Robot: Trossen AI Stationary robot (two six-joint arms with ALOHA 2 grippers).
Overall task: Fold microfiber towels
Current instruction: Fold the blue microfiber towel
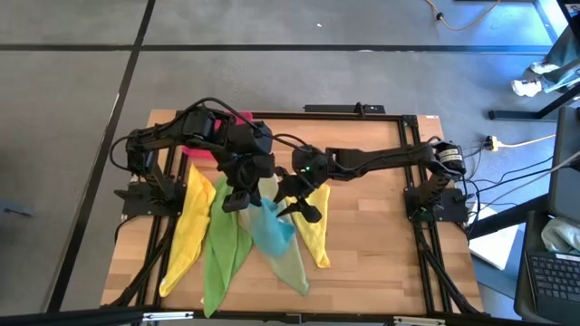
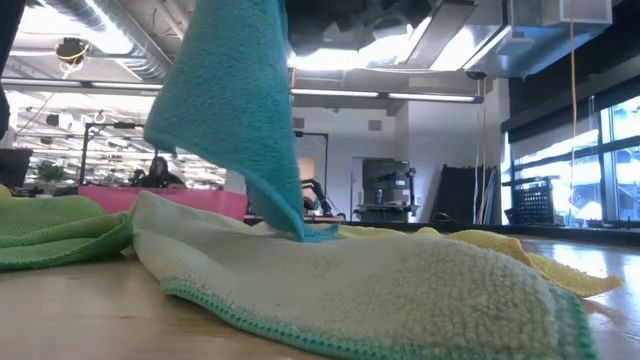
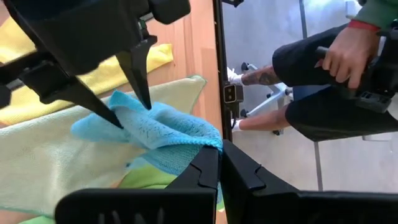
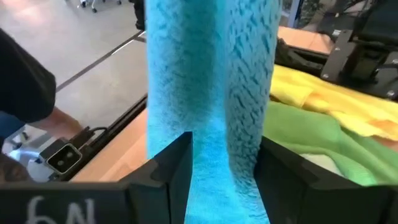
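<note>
Several microfiber towels lie fanned out on the wooden table: a yellow one [image 1: 186,226], a bright green one [image 1: 222,249], a pale olive one [image 1: 292,267] and a second yellow one [image 1: 317,237]. The teal towel [image 2: 235,100] hangs above them over the table's middle, and its lower end [image 2: 305,232] rests on the pale olive towel [image 2: 380,285]. My left gripper [image 3: 219,165] is shut on the teal towel's upper part. My right gripper [image 4: 224,168] is partly open around the teal towel lower down, beside the left one [image 1: 237,199]. My left gripper pinches a folded edge of the teal towel [image 3: 206,142] between its two shut fingers, slanting down from the table's left. The towel hangs below the fingers, bunched and slack. Its lower end lies on the pale olive towel. My right gripper has the hanging teal towel's bunched middle [image 4: 211,124] between its two fingers [image 4: 177,165], several layers together. The fingers come from the table's right, slanting a little downward, and lie across the hanging cloth. This stretch of the towel is clear of the table.
A pink-red tray [image 1: 204,149] stands at the far left, partly under my left arm. Black frame rails [image 1: 426,226] run along the table's sides. A person's hands [image 3: 348,53] show beyond the table's edge. Bare wood [image 1: 390,244] lies at the near right.
</note>
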